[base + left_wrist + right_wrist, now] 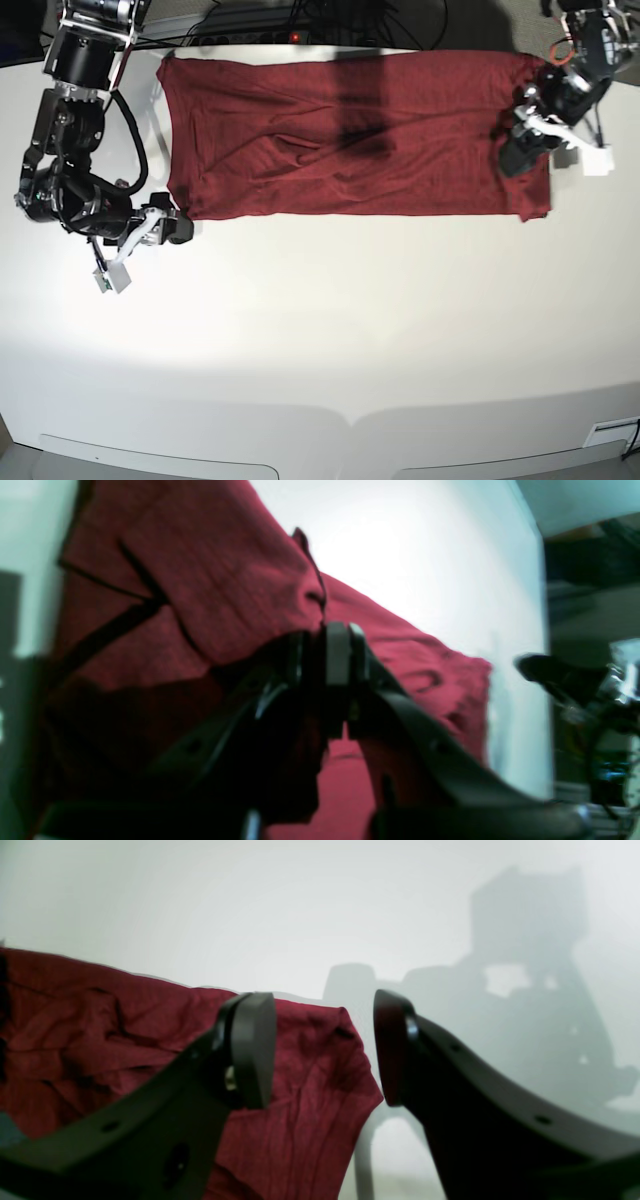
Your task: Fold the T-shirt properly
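Spreading: the T-shirt point(350, 140) lay as a long band across the table's far side
Table: the white table point(330, 330) was smooth, with room in front
Handling: judged soft, light, limp; best taken at corners
Left gripper point(340, 655): pads together, pinching the T-shirt's edge
Right gripper point(325, 1050): jaws apart, empty, at the T-shirt's near corner

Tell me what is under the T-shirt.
The T-shirt lies spread on the white table, which shows all around it. The left gripper has its jaws shut on the cloth. Whatever is beneath the fabric is covered.
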Robot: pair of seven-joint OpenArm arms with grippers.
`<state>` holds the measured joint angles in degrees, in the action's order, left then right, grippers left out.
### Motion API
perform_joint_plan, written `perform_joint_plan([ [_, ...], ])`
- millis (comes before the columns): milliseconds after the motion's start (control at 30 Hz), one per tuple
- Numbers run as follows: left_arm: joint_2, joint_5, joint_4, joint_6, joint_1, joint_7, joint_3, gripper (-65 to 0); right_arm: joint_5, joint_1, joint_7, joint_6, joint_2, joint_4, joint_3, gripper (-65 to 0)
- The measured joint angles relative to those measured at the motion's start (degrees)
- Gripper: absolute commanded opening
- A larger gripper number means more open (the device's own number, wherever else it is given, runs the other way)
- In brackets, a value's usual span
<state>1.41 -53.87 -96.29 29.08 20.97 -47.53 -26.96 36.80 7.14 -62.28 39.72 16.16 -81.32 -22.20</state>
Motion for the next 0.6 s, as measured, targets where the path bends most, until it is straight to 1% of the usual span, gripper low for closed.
perform_joint_plan([
  [67, -0.8, 2.1, 0.0, -0.2, -0.2, 0.6, 4.0, -65.0, 0.0, 0.0, 0.3, 0.0, 0.0, 0.0, 0.0, -33.5],
  [133, -0.9, 3.1, 0.0, -0.2, -0.2, 2.6, 8.3, -65.0, 0.0, 0.0, 0.4, 0.0, 0.0, 0.0, 0.0, -33.5],
  [167, -0.9, 3.8, 0.0, -0.9, -0.2, 3.8, 10.2, -65.0, 0.0, 0.0, 0.4, 0.0, 0.0, 0.0, 0.0, -33.5],
  [200, -0.9, 4.9, 0.0, -2.4, -0.2, 5.1, 12.2, -65.0, -0.1, 0.0, 0.3, 0.0, 0.0, 0.0, 0.0, -33.5],
  [267, -0.9, 9.3, 0.0, -4.8, -0.4, 6.4, 15.4, -65.0, 0.0, 0.0, 0.4, 0.0, 0.0, 0.0, 0.0, -33.5],
  [333, -0.7, 12.8, 0.0, -6.3, -0.9, 6.4, 17.9, -65.0, 0.0, 0.0, 0.4, 0.0, 0.0, 0.0, 0.0, -33.5],
  [400, -0.6, 14.9, 0.0, -6.3, -1.5, 5.9, 19.7, -65.0, 0.0, 0.0, 0.3, 0.0, 0.0, 0.0, 0.0, -33.5],
  [467, -0.6, 16.0, 0.0, -6.2, -2.1, 4.0, 20.9, -64.8, 0.0, 0.0, 0.4, 0.0, 0.0, 0.0, 0.0, -33.5],
  [500, -0.6, 15.9, 0.0, -6.2, -2.1, 3.7, 21.1, -55.7, 0.0, 0.0, 0.4, 0.0, 0.0, 0.0, 0.0, -33.5],
  [533, -0.6, 15.6, 0.0, -5.1, -2.3, 2.7, 21.4, -47.2, 0.0, 0.0, 0.3, 0.0, 0.0, 0.0, 0.0, -33.5],
  [567, -0.6, 14.7, 0.0, -3.7, -2.5, 1.1, 21.3, -40.2, 0.0, 0.0, 0.4, 0.0, 0.0, 0.0, 0.0, -33.5],
  [600, -0.6, 12.5, 0.0, -2.1, -2.8, -0.3, 21.3, -35.9, 0.0, 0.0, 0.4, 0.0, 0.0, 0.0, 0.0, -33.5],
])
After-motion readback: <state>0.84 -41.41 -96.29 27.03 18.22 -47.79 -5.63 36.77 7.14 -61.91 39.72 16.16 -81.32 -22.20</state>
